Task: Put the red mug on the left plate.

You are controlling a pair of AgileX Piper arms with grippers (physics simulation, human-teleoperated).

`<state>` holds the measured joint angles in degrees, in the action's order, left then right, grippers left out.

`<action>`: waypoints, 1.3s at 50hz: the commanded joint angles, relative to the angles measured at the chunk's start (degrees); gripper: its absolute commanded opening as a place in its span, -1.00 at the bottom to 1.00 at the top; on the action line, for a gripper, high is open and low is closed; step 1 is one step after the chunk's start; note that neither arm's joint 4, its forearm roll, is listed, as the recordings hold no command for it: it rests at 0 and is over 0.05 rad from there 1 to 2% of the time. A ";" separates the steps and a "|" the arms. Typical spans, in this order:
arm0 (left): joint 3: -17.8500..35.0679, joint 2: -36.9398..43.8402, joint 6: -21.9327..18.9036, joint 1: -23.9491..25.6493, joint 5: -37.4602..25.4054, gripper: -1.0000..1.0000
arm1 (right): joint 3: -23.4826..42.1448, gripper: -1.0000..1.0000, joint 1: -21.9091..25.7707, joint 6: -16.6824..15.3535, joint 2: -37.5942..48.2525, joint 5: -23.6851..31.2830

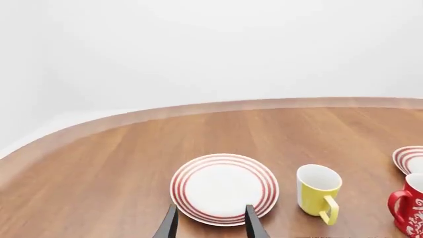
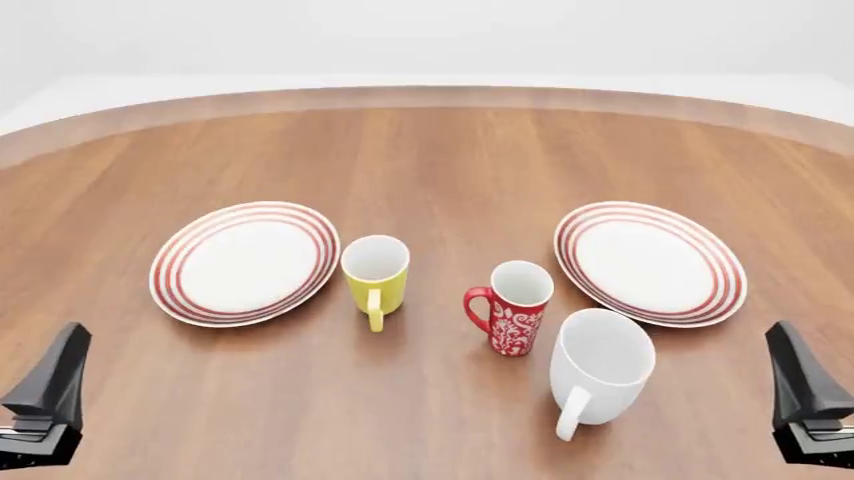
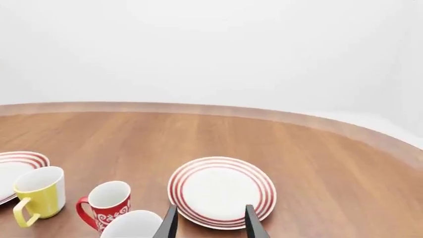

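The red mug (image 2: 510, 306) with white swirls stands upright at the table's middle, handle to the left. It also shows in the left wrist view (image 1: 409, 206) and the right wrist view (image 3: 106, 206). The left plate (image 2: 244, 262), white with red rings, lies bare at the left and shows in the left wrist view (image 1: 225, 188). My left gripper (image 2: 54, 385) is open and empty at the near left, well short of the plate; its fingers (image 1: 170, 224) frame the plate's near rim. My right gripper (image 2: 805, 390) is open and empty at the near right.
A yellow mug (image 2: 375, 275) stands between the left plate and the red mug. A bigger white mug (image 2: 601, 368) stands just right of and nearer than the red mug. The matching right plate (image 2: 650, 262) lies at the right. The table's curved far edge (image 2: 427, 95) runs behind.
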<state>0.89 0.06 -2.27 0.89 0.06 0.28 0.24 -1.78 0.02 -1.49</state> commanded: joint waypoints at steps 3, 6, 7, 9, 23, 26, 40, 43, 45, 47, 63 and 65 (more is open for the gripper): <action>1.55 0.30 -2.72 2.21 -1.93 1.00 | -0.08 1.00 -0.29 -0.44 0.00 -0.11; 1.79 1.74 -3.41 3.15 -2.16 1.00 | -0.13 1.00 -0.14 -0.63 0.00 -0.16; 2.49 1.75 -4.10 4.32 -2.73 1.00 | -0.11 1.00 -0.29 -0.49 0.00 -0.17; 3.73 2.86 -4.32 4.65 -2.82 1.00 | -0.10 1.00 -0.29 -0.49 0.00 -0.23; 12.25 20.65 -3.61 12.78 3.22 1.00 | -0.12 1.00 -0.10 -0.96 0.00 -0.61; 13.98 23.89 -4.81 14.66 4.17 1.00 | -0.11 1.00 0.01 -0.95 0.00 -0.63; 20.32 34.96 -9.84 21.18 7.39 1.00 | -0.12 1.00 0.12 -1.30 0.00 -0.82; 20.98 39.11 -11.67 23.11 9.71 1.00 | -0.14 1.00 0.10 -1.35 -0.01 -0.87; 21.43 40.58 -11.78 23.21 10.40 1.00 | -0.13 1.00 0.10 -1.38 -0.01 -0.86; 22.11 42.08 -12.19 23.92 10.74 1.00 | -0.10 1.00 0.13 -1.39 -0.01 -0.89; 29.28 54.41 -15.97 29.66 12.62 1.00 | -0.15 1.00 -0.18 -1.03 0.00 -0.42; 29.71 55.14 -16.24 29.98 12.65 1.00 | -0.15 1.00 -0.23 -0.99 0.00 -0.38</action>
<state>26.81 48.21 -16.17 27.76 11.47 0.14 0.18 -2.94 0.02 -2.09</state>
